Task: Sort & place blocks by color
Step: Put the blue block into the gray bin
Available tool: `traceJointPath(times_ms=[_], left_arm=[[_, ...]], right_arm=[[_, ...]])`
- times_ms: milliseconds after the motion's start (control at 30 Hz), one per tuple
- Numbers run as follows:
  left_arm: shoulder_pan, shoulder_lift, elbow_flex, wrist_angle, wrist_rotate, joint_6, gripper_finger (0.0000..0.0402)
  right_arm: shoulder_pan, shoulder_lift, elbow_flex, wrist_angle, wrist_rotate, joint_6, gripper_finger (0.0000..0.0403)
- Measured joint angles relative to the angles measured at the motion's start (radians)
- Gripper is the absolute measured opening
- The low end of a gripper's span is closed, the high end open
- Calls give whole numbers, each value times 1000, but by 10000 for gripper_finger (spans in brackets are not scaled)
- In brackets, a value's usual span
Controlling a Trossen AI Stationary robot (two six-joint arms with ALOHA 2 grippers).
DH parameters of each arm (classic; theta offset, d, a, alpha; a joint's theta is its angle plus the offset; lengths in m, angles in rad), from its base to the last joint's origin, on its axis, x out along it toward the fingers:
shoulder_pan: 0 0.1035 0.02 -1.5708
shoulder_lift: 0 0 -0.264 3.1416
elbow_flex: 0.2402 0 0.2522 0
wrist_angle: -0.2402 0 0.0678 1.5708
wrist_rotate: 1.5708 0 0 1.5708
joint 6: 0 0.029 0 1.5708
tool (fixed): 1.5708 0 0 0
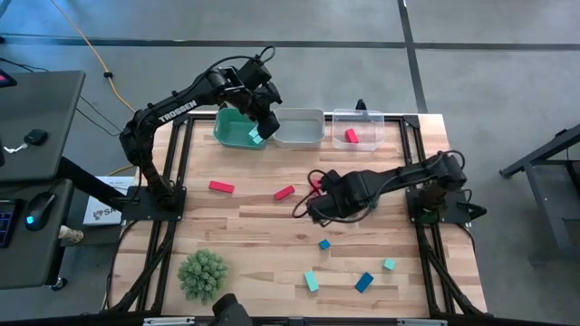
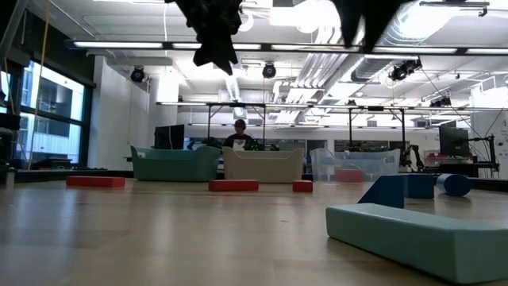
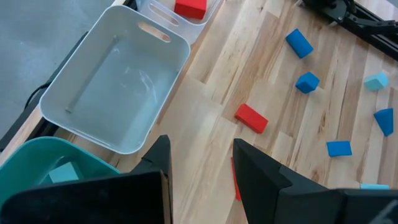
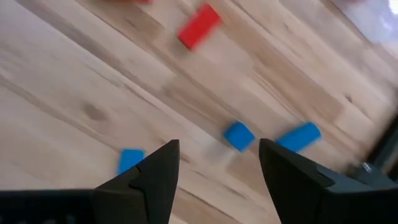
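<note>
Spanning wood-plank table [image 1: 254, 226] | grey concrete floor [image 1: 507, 54] | ceiling striplights [image 2: 278, 49]

Green spiky ball [image 1: 203, 273], seated person [image 2: 239, 137]

Wooden table [image 1: 263, 226] carries three bins [image 1: 299, 128], scattered red, blue, teal blocks [image 1: 284, 192], apparently a spiky ball [image 1: 203, 273].

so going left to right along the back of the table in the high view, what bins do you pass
teal plastic bin holding a light teal block → pale grey plastic bin → clear plastic bin holding a red block
</note>
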State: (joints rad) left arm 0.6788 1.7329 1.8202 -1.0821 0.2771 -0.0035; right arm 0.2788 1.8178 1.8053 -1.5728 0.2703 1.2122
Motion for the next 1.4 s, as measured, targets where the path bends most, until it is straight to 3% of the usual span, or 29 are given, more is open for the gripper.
traceJointPath(times_ms=[300, 733, 1167, 1400], left_arm=[[0, 0, 0, 0, -9, -1, 90], [0, 0, 0, 1, -19, -3, 90], [0, 0, -1, 1, -19, -19, 90], [0, 0, -1, 1, -19, -19, 90]], right_arm=[[3, -171, -284, 17, -51, 203, 211], [0, -335, -632, 270, -136, 623, 211], [-30, -335, -818, 583, -121, 651, 211], [-50, -332, -870, 639, -122, 658, 211]])
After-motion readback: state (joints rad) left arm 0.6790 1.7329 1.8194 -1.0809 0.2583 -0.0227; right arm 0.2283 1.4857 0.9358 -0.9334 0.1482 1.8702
